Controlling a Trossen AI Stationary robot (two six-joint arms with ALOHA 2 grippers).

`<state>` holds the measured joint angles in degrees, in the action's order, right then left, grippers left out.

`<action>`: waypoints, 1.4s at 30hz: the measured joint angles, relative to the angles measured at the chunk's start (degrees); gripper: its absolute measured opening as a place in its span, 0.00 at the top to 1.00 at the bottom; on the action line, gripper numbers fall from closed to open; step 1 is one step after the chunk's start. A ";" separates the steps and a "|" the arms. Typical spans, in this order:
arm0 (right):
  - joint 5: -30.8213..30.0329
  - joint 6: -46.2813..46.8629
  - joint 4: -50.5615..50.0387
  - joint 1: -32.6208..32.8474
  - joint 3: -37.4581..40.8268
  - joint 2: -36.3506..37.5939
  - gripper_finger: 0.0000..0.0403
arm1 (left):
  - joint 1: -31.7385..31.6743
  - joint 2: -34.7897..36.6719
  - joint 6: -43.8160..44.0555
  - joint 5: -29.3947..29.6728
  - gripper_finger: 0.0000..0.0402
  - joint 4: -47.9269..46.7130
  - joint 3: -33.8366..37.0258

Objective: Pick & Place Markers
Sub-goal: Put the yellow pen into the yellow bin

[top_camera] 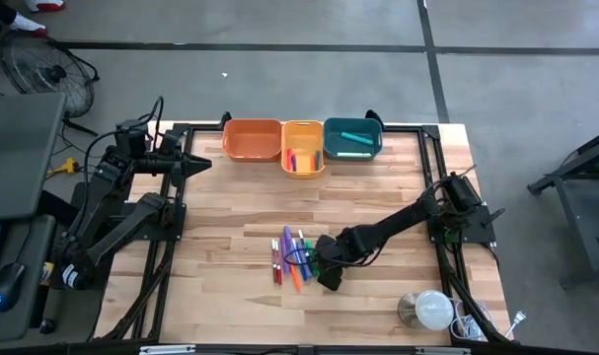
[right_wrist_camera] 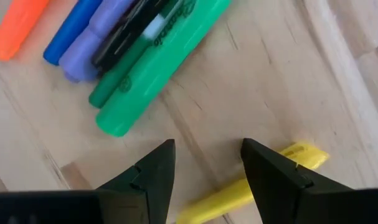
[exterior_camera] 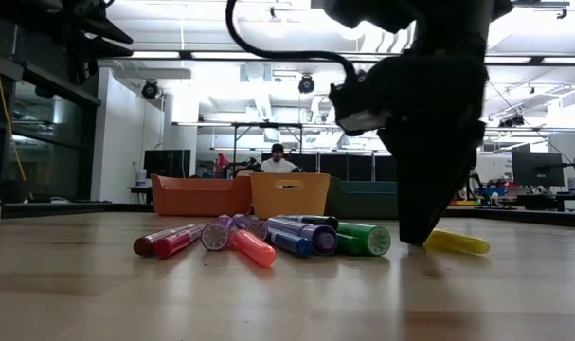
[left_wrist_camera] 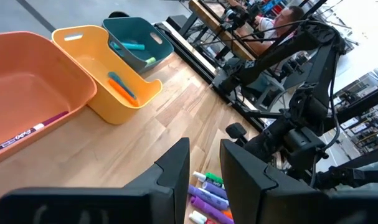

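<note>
Several markers [top_camera: 291, 258] in red, orange, purple, blue and green lie flat in a bunch at the table's middle; the low view shows the bunch of markers [exterior_camera: 259, 239] end-on. A yellow marker [right_wrist_camera: 301, 155] lies on the wood apart from them. My right gripper [right_wrist_camera: 207, 163] points down over it, open, its tips close to the table [exterior_camera: 422, 237]; one finger stands in front of the marker's middle. My left gripper [left_wrist_camera: 204, 171] is open with nothing in it, raised near the table's left far part [top_camera: 202, 164]. My right gripper's finger [right_wrist_camera: 269, 177] covers the yellow marker's middle [right_wrist_camera: 238, 194] from above. Whether it touches the marker I cannot tell. The marker lies flat on the table, slanting along the line between the fingers, both ends showing.
Three bins stand in a row at the far edge: orange [top_camera: 252, 139] with one marker, yellow [top_camera: 302, 148] with a few, teal [top_camera: 352, 138] with a teal one and a pale one. A white round object [top_camera: 432, 309] and cables sit at the near right corner. A person [exterior_camera: 278, 161] sits behind.
</note>
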<state>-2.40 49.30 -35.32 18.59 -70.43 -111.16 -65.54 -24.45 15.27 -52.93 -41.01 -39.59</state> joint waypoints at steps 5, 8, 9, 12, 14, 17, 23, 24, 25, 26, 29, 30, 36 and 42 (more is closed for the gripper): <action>-0.74 2.29 -3.05 -1.76 -4.15 -0.13 0.56 | 0.00 0.00 0.04 0.18 0.78 0.05 0.00; -0.52 3.58 -6.84 -2.13 -6.57 -0.11 0.56 | 0.00 0.00 0.02 0.17 0.78 0.05 0.00; -0.49 4.34 -7.82 -2.10 -7.42 -0.11 0.56 | 0.00 0.00 0.02 0.17 0.78 0.09 0.00; -0.23 7.02 -12.33 -2.12 -9.71 -0.06 0.56 | 0.00 0.00 -0.26 0.17 0.78 0.09 0.00; -0.22 9.53 -15.74 -1.74 -10.84 -0.06 0.56 | 0.00 -0.02 -1.33 0.17 0.78 0.09 0.00; 0.24 13.73 -18.91 -0.93 -11.89 -0.04 0.56 | 0.00 -0.02 -3.41 1.29 0.78 0.13 0.00; 2.23 23.65 -18.46 0.44 -11.90 0.03 0.56 | -0.02 -0.02 -6.08 5.54 0.78 0.14 0.00; 1.79 25.21 -18.53 0.58 -11.89 0.05 0.56 | -0.02 -0.02 -6.42 5.56 0.78 0.14 0.00; 1.32 26.53 -18.53 0.69 -11.90 0.05 0.56 | -0.02 -0.02 -6.62 5.55 0.78 0.13 0.00; 1.23 27.92 -18.65 0.70 -11.90 0.05 0.56 | -0.01 -0.02 -6.95 5.54 0.78 0.14 0.00; 1.43 31.47 -19.10 0.70 -11.88 0.05 0.56 | -0.02 -0.02 -8.06 5.41 0.78 0.21 0.00; 1.45 32.56 -19.43 0.70 -11.89 0.05 0.56 | -0.02 -0.02 -8.35 5.45 0.78 0.31 0.00; 2.48 36.43 -19.32 0.69 -11.21 0.15 0.56 | -0.02 -0.02 -11.20 5.52 0.78 0.61 0.00; 5.86 39.87 -15.25 0.57 -5.97 0.16 0.56 | -0.02 -0.04 -13.63 5.95 0.78 0.66 0.00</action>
<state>3.46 89.17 -50.57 19.16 -76.40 -111.00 -65.56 -24.49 1.64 -46.98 -40.36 -39.59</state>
